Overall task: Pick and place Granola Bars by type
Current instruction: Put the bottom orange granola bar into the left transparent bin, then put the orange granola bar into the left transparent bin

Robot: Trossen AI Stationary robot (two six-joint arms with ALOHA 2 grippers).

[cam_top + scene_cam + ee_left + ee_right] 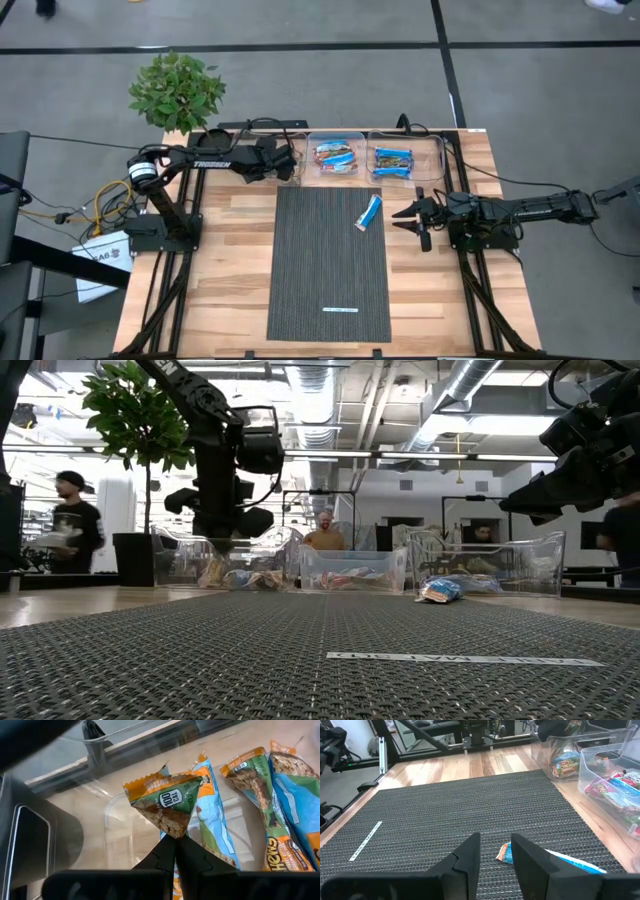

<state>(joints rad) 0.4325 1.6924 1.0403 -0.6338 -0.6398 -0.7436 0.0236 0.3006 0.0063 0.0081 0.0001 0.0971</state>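
**Sorting nearly complete: one bar held over a bin, one bar lying loose on the mat**

The left gripper [176, 840] is hanging over the leftmost clear bin [290, 182] at the upper centre of the high view, its fingers closed tight on the corner of a tan-orange granola bar [165, 802]. The pinch is catching only the wrapper tip, so the bar is dangling tilted; it could slide free early, or land on the bin wall rather than among the matching bars [255, 795] below. The right gripper [414, 221] is waiting just right of the woven mat [330, 290], fingers partly apart and holding nothing. The last blue bar [369, 211] is lying at the mat's upper right edge, close to those fingers. Its glossy, flat wrapper is offering little height, so a shallow approach could push it along the weave instead of pinching it. The middle bin [335, 155] and the right bin [392, 160] are sitting side by side, so a misjudged drop could mix types. The white strip [340, 310] on the counter's mat is no bar.
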